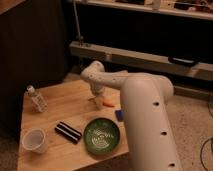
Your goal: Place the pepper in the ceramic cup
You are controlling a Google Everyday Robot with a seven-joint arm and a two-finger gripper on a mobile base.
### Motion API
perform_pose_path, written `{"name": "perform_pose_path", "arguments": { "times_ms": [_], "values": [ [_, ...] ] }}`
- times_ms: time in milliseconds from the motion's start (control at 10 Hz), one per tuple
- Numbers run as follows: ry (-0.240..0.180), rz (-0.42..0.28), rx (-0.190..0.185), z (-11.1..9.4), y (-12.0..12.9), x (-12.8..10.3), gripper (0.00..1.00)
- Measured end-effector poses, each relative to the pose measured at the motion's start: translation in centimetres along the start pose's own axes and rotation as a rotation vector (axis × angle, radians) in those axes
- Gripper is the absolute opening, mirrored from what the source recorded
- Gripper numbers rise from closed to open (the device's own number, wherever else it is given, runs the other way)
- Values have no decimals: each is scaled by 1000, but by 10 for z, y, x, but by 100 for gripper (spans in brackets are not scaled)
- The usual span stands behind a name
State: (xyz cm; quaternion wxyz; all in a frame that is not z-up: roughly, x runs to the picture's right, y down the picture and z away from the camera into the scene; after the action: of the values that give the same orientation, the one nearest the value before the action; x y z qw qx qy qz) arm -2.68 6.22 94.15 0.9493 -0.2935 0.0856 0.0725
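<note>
The small orange-red pepper point(108, 103) lies on the wooden table point(60, 100) near its far right side. My gripper point(96, 99) hangs just left of the pepper, low over the table, at the end of my white arm point(145, 115). The white ceramic cup point(34, 140) stands upright at the table's front left corner, far from the gripper.
A green ridged plate point(101, 135) sits at the front right of the table. A black striped bar point(68, 132) lies between plate and cup. A clear small bottle point(37, 99) stands at the left edge. A blue sponge point(119, 115) shows beside my arm.
</note>
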Motion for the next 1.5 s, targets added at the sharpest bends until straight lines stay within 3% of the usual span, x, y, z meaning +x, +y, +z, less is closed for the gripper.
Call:
{"name": "perform_pose_path", "arguments": {
  "times_ms": [200, 600, 700, 800, 1200, 1500],
  "values": [
    [-4, 13, -24, 5, 4, 1, 58],
    [-46, 70, -70, 8, 5, 7, 17],
    [-91, 91, -93, 3, 5, 6, 6],
    [-141, 104, -107, -3, 5, 3, 1],
    [-436, 152, -187, -48, 14, -14, 0],
    [-617, 98, -277, -87, 57, -44, 0]
  ]
}}
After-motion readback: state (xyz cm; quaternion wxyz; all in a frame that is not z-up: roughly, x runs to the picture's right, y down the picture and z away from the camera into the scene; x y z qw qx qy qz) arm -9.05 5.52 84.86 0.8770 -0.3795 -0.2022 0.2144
